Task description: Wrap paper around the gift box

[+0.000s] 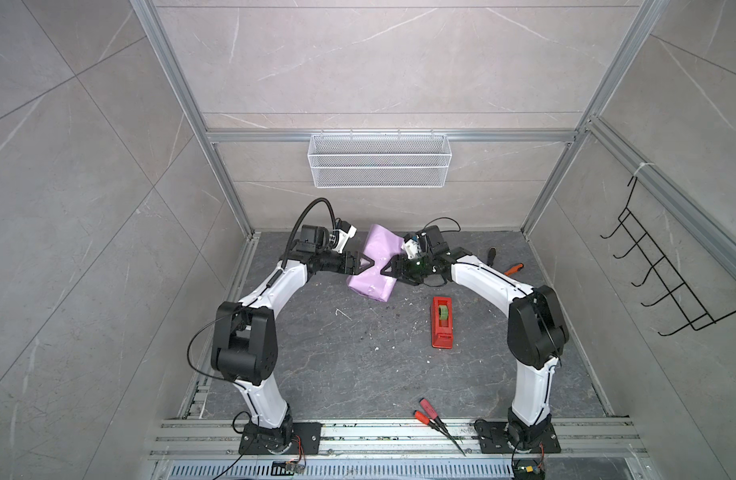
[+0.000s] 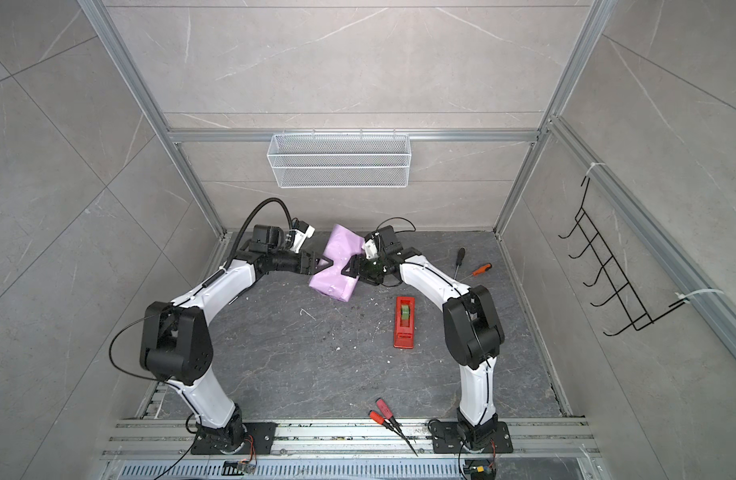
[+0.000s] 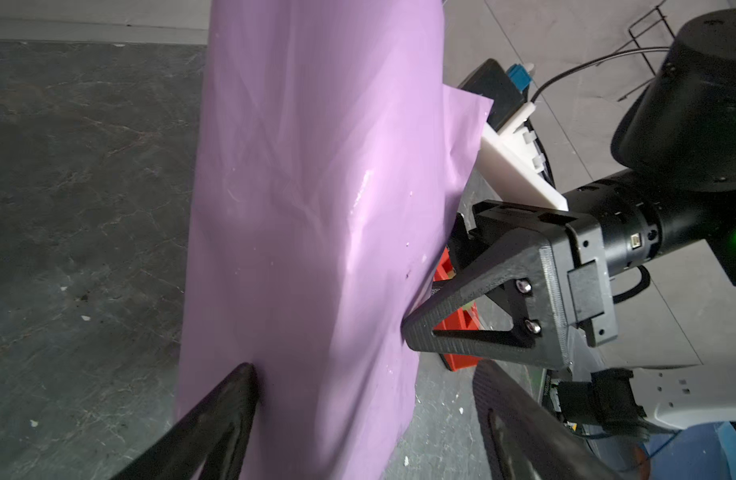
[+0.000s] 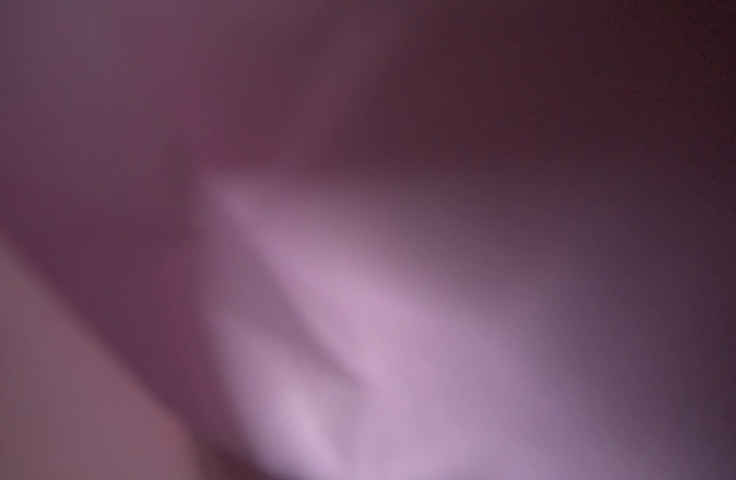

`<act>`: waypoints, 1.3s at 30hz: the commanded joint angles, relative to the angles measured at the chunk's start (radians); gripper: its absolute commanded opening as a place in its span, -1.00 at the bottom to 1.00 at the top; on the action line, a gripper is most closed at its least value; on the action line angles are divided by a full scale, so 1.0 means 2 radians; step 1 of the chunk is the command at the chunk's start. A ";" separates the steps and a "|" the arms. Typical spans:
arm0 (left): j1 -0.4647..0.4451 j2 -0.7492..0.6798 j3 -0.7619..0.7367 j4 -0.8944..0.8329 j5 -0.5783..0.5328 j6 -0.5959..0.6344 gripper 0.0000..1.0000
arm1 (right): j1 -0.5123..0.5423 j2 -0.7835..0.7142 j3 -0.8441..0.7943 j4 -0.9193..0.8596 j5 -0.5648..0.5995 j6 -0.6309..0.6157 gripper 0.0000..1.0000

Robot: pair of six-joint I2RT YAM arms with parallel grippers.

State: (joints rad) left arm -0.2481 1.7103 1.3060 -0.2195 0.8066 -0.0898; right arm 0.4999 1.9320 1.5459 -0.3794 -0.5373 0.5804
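Black plastic fingers (image 3: 216, 419) of the left hand (image 3: 362, 368) stand wide apart astride the paper (image 3: 308, 208). One finger touches the lilac sheet and the other stands clear of it, so this hand clamps nothing. Opposite it, the right hand (image 3: 441, 270) also has its fingers parted. The tip of one triangular finger (image 3: 462, 316) presses into the other side of the sheet, and a loose flap of paper rises beside the second finger.

The right wrist view gives only a purple-pink blur, most likely the paper lying right against the lens.

In both top views the two hands meet from the left and the right at the middle of the paper, which is creased and narrows between them. The paper lies as a crumpled bundle near the far edge of the table (image 1: 337, 365), about midway along it. The gift box shows in no view; if it is there, the sheet covers it.

A red tape dispenser (image 1: 442, 322) lies apart from the bundle, nearer the front and towards the right edge. Two screwdrivers (image 1: 514, 269) lie towards the far right corner. Two red-handled tools (image 1: 426, 409) lie at the near edge.
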 commanded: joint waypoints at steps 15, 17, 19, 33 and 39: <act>0.023 -0.073 -0.216 0.313 0.142 -0.005 0.74 | 0.042 -0.063 -0.094 0.074 0.041 -0.073 0.28; 0.024 -0.067 -0.212 0.325 0.143 0.000 0.74 | 0.042 -0.056 -0.072 0.056 0.049 -0.087 0.27; 0.028 -0.064 -0.221 0.368 0.156 0.001 0.74 | 0.044 -0.059 -0.066 0.058 0.052 -0.097 0.27; 0.038 -0.076 -0.383 0.447 0.184 0.136 0.77 | 0.157 -0.120 -0.208 0.085 0.267 -0.226 0.28; 0.052 -0.096 -0.410 0.431 0.196 0.152 0.85 | 0.201 -0.131 -0.257 0.111 0.333 -0.217 0.29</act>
State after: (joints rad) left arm -0.1555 1.5593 0.4992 0.6182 1.1110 0.1616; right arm 0.8719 1.6901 1.0584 -0.2180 0.0360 0.1623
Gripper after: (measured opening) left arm 0.921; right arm 0.646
